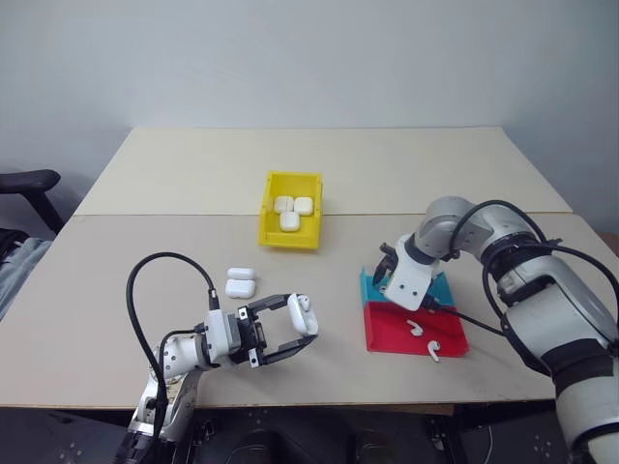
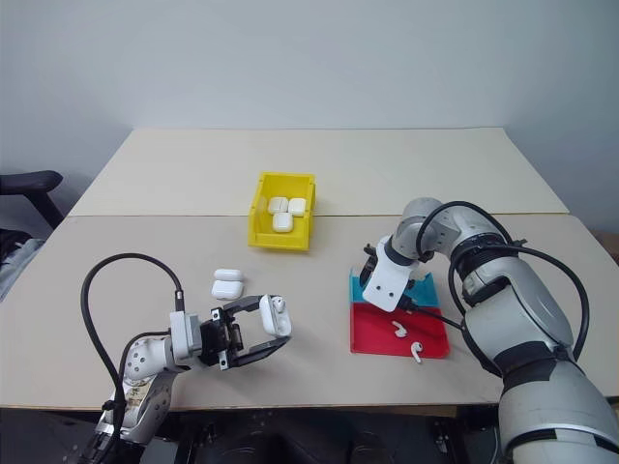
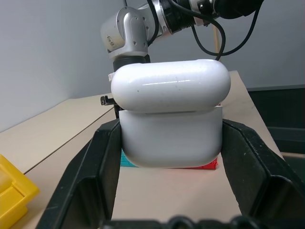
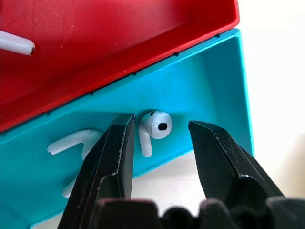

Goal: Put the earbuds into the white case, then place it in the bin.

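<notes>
Glossy white case (image 3: 170,117), rounded, lid open.

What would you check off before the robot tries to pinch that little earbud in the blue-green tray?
1. Right gripper open around one earbud: ok, a finger on each side, not yet touching it.
2. Earbud lies free in the teal tray: ok, though a second earbud lies close behind one finger.
3. Left gripper grips the white case: ok, clamped by both fingers.
4. Case lid open to receive the earbud: ok, lid stands raised.
5. Earbud already inside the case: cannot tell.
6. Room in the yellow bin: ok, three cases inside, space left.
</notes>
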Robot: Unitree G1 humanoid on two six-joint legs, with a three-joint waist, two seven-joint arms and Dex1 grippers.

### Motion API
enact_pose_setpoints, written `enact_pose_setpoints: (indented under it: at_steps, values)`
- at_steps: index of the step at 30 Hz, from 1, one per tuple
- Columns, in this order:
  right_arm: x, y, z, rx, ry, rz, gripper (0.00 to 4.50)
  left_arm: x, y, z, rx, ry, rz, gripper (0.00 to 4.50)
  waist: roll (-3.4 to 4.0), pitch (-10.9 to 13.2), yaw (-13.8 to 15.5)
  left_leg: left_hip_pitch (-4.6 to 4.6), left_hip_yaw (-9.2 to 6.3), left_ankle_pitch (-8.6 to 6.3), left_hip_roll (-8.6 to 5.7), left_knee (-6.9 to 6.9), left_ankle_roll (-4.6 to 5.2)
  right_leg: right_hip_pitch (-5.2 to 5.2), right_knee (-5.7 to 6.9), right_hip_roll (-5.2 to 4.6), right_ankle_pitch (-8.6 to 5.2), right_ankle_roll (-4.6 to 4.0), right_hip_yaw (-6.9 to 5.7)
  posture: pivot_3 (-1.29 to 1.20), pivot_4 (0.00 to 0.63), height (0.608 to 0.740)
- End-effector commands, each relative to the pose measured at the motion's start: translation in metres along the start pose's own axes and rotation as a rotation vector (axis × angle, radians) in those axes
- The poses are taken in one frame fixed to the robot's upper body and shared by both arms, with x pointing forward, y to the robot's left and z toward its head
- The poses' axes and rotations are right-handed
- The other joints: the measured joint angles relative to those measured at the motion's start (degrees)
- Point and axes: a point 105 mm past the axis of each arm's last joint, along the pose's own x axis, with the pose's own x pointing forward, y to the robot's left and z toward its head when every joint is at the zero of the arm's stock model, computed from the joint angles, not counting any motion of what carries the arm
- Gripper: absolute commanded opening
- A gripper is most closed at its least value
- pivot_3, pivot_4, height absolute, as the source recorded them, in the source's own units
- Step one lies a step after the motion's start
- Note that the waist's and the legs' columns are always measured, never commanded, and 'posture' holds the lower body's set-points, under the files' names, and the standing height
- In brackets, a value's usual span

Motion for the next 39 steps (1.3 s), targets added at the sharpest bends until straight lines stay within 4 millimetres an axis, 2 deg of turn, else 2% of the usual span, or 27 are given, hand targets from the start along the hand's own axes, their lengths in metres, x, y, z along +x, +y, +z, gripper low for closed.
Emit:
enact_pose_setpoints:
  at_steps: [1, 15, 17, 29, 32, 39]
  values:
    - [-0.0066, -0.0037, -0.0035, -0.023, 0.028, 0.001, 1.89, 0.0026, 0.0017, 0.0081, 0.045, -0.027, -0.003, 2.83, 0.00, 0.00, 0.00, 0.00, 0.00, 0.00, 0.00, 0.00, 0.00, 0.00, 0.00, 0.00, 0.00, 0.00, 0.00, 0.00, 0.150, 0.740]
    - [-0.0065, -0.0039, -0.0031, -0.035, 0.027, 0.002, 1.89, 0.0031, 0.0014, 0.0077, 0.048, -0.032, -0.001, 2.83, 0.01, 0.00, -0.03, 0.06, 0.01, 0.00, 0.00, -0.02, 0.00, 0.02, 0.01, 0.00, 0.00, 0.00, 0.01, 0.00, 0.150, 0.740]
    - [-0.0065, -0.0036, -0.0028, -0.035, 0.024, 0.002, 1.53, 0.0031, 0.0015, 0.0077, 0.048, -0.031, 0.000, 2.83, 0.01, 0.00, -0.02, 0.06, 0.01, 0.00, 0.00, -0.02, 0.00, 0.02, 0.01, 0.00, 0.00, 0.00, 0.01, 0.00, 0.150, 0.740]
    - [-0.0061, -0.0035, -0.0049, -0.028, 0.038, 0.001, 1.53, 0.0034, 0.0020, 0.0074, 0.049, -0.030, 0.001, 2.83, 0.01, 0.00, -0.04, 0.07, 0.03, 0.00, 0.00, -0.03, 0.00, 0.02, 0.01, 0.00, 0.00, -0.01, 0.02, 0.00, 0.150, 0.740]
    - [-0.0059, -0.0027, -0.0041, -0.030, 0.032, -0.001, 0.99, 0.0032, 0.0019, 0.0075, 0.049, -0.030, 0.001, 2.83, 0.01, 0.00, -0.05, 0.07, 0.03, 0.00, 0.01, -0.03, 0.00, 0.02, 0.02, 0.00, 0.00, -0.01, 0.03, 0.00, 0.150, 0.740]
    - [-0.0057, -0.0055, -0.0052, -0.021, 0.041, -0.016, 0.99, 0.0035, 0.0021, 0.0075, 0.051, -0.031, 0.003, 2.83, 0.01, 0.00, -0.05, 0.08, 0.03, 0.00, 0.01, -0.03, 0.00, 0.02, 0.02, 0.00, 0.00, -0.01, 0.03, 0.00, 0.150, 0.740]
